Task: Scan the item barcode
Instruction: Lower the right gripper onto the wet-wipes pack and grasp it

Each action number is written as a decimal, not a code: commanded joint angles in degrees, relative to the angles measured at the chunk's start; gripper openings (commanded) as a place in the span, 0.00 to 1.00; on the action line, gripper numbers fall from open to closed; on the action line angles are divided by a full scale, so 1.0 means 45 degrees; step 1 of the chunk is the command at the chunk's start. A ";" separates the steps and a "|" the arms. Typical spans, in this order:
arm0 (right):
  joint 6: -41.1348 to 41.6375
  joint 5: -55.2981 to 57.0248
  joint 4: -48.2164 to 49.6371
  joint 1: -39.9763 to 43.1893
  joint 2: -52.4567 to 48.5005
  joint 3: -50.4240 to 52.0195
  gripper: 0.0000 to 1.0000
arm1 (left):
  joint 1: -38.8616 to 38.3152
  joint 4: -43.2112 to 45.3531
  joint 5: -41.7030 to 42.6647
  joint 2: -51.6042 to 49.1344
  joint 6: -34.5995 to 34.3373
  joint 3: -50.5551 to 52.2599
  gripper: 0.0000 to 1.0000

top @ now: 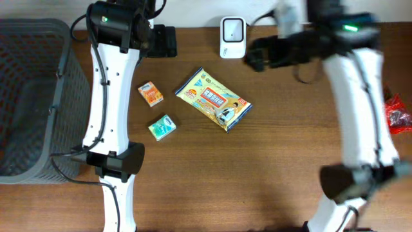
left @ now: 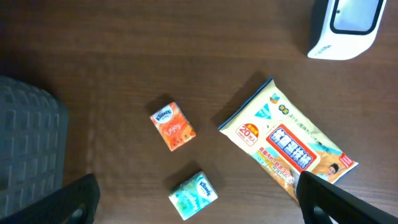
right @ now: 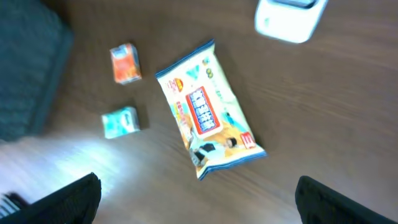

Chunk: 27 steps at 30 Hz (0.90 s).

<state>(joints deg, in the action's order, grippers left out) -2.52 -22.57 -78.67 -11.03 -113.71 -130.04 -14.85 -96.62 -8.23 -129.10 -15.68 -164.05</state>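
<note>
Three items lie on the brown table: a yellow wet-wipes packet (top: 214,98) (left: 287,142) (right: 208,107), a small orange tissue pack (top: 150,94) (left: 173,127) (right: 125,63) and a small green tissue pack (top: 162,127) (left: 194,196) (right: 121,122). No barcode shows on any of them. A white scanner (top: 232,37) (left: 343,26) (right: 289,17) stands at the back. My left gripper (top: 168,40) (left: 196,190) hangs open above the back left, holding nothing. My right gripper (top: 254,55) (right: 198,186) is open and empty, high beside the scanner; its view is blurred.
A grey mesh basket (top: 32,103) (left: 28,143) fills the left side of the table. A red object (top: 399,116) lies at the right edge. Bare wood stretches along the front of the table (top: 244,180).
</note>
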 commanded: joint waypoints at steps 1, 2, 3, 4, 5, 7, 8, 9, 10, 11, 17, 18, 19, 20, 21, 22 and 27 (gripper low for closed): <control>-0.0544 0.0699 0.0568 -0.0690 -0.1676 0.0058 1.00 | 0.0151 -0.0019 -0.0253 -0.0073 -0.0359 0.0029 0.99; -0.0544 0.0685 0.0607 -0.0767 -0.2084 0.0058 0.99 | 0.0194 -0.0024 -0.0277 -0.0073 -0.0476 0.0053 0.99; -0.0636 0.0690 0.0646 -0.0845 -0.2506 0.0058 0.95 | 0.0253 -0.0024 -0.0277 -0.0073 -0.0593 0.0092 0.99; -0.1020 0.0690 0.0646 -0.0981 -0.3070 0.0058 0.91 | 0.0316 -0.0024 -0.0272 -0.0073 -0.0661 0.0175 0.99; -0.1350 0.0685 0.0646 -0.1083 -0.3483 0.0058 0.88 | 0.0364 -0.0019 -0.0277 -0.0073 -0.0656 0.0282 0.99; -0.2259 0.0714 0.0646 -0.1428 -0.4158 0.0058 0.82 | 0.0427 -0.0010 -0.0277 -0.0073 -0.0656 0.0612 0.99; -0.2676 0.0913 0.0661 -0.1647 -0.4425 0.0058 0.81 | 0.0466 0.0039 -0.0282 -0.0073 -0.0651 0.0840 0.99; -0.2783 0.1428 0.0724 -0.1889 -0.4639 0.0058 0.81 | 0.0510 0.0170 -0.0277 -0.0083 -0.0656 0.1107 0.99; -0.2778 0.1928 0.0811 -0.2074 -0.4770 0.0058 0.82 | 0.0534 0.0291 -0.0272 -0.0083 -0.0656 0.1316 0.99; -0.2778 0.2637 0.0962 -0.2331 -0.4896 0.0068 0.82 | 0.0568 0.0403 -0.0272 -0.0083 -0.0656 0.1545 0.99; -0.2788 0.3546 0.1569 -0.3031 -0.5153 0.0393 0.82 | 0.0617 0.0457 -0.0277 -0.0083 -0.0651 0.1972 0.99; -0.2909 0.3366 0.1685 -0.3089 -0.5153 0.0549 0.81 | 0.0617 0.0461 -0.0277 -0.0083 -0.0651 0.1972 0.99; -0.3118 0.3118 0.1749 -0.3157 -0.5173 0.0714 0.81 | 0.0627 0.0457 -0.0277 -0.0083 -0.0656 0.1972 0.99; -0.3162 0.3060 0.1812 -0.3220 -0.5178 0.0845 0.81 | 0.0627 0.0457 -0.0272 -0.0083 -0.0651 0.1972 0.99; -0.3167 0.3070 0.1972 -0.3293 -0.5192 0.1035 0.81 | 0.0631 0.0457 -0.0277 -0.0083 -0.0651 0.1972 0.99; -0.3167 0.3075 0.2176 -0.3356 -0.5197 0.1258 0.81 | 0.0651 0.0461 -0.0277 -0.0083 -0.0656 0.1972 0.99; -0.3167 0.3206 0.3701 -0.3478 -0.5202 0.2521 0.80 | 0.0675 0.0447 -0.0277 -0.0083 -0.0651 0.1972 0.99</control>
<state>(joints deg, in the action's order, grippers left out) -16.12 -8.80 -63.77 -25.89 -136.64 -121.14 -12.29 -94.70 -8.84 -129.12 -17.87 -155.44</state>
